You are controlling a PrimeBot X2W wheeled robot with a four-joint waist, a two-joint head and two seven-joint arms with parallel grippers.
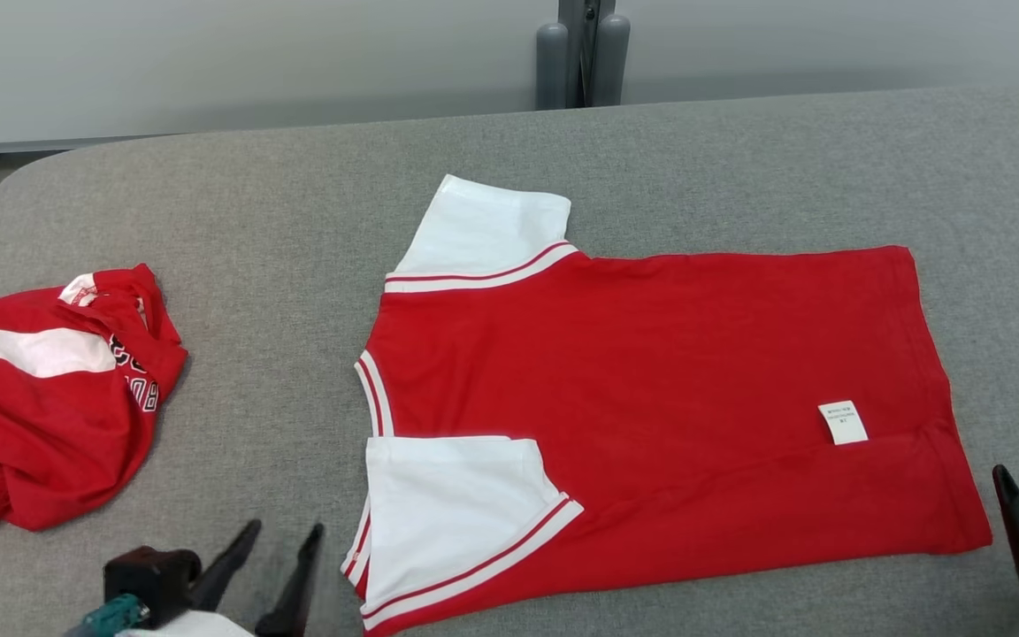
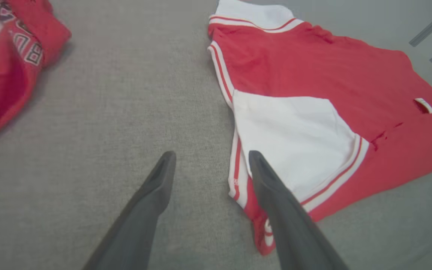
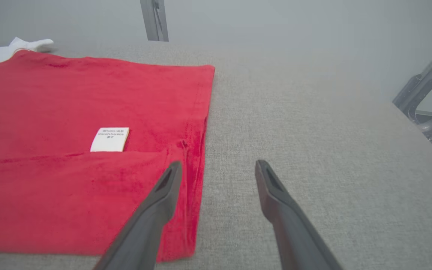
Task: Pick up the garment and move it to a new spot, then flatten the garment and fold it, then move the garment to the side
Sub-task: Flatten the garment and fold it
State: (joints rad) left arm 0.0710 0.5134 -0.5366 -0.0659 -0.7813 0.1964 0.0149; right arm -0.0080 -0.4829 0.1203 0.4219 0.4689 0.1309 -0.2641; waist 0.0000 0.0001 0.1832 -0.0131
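Left wrist view shows the left end effector (image 2: 212, 155) spread wide and empty, its right finger above the near sleeve (image 2: 291, 135) and its left finger above bare surface (image 2: 126, 93). The right end effector (image 3: 219, 163) is also open and empty, its left finger over the hem (image 3: 201, 123), with the label (image 3: 110, 139) just beyond. The shirt (image 1: 651, 354) lies flat ahead of and between the two, its near strip folded in. The far strip looks like the next fold. Both should reach past the shirt, pinch the far sleeve and the far hem corner, lift low and draw back evenly so the crease stays straight. A red heap (image 1: 41, 398) lies well apart, left of the left end effector.
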